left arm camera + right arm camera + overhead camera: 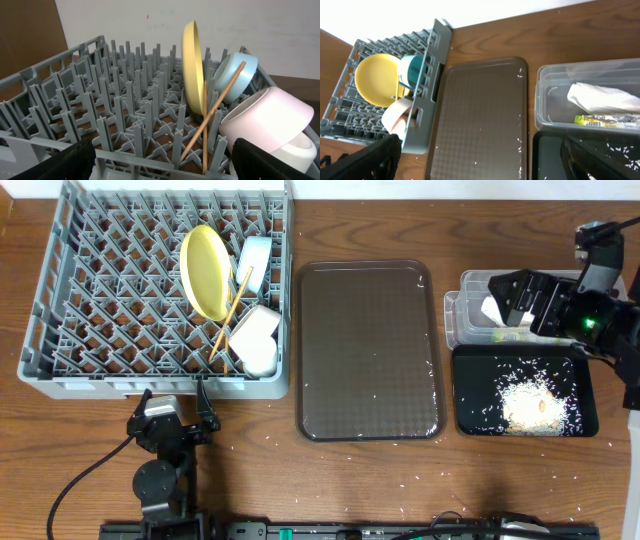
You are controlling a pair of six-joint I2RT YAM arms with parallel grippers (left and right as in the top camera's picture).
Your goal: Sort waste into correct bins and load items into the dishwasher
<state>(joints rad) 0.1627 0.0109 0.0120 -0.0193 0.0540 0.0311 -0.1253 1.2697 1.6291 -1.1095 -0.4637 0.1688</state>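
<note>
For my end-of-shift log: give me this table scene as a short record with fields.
rack: large grey plastic dish rack holding round yellow plate, light blue bowl, white bowl, small white cup, two wooden chopsticks
tub: clear rectangular plastic tub holding crumpled white paper napkin, green-yellow snack wrapper
black tray: shallow black rectangular tray holding whitish rice scraps
middle: dark brown serving tray, few stray grains
left end effector: open, empty, before rack
right end effector: open, empty, over tub

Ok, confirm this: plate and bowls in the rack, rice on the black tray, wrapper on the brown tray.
No: the wrapper lies in the clear tub beside the napkin, not on the brown tray; the right wrist view shows it. The rest holds.
</note>
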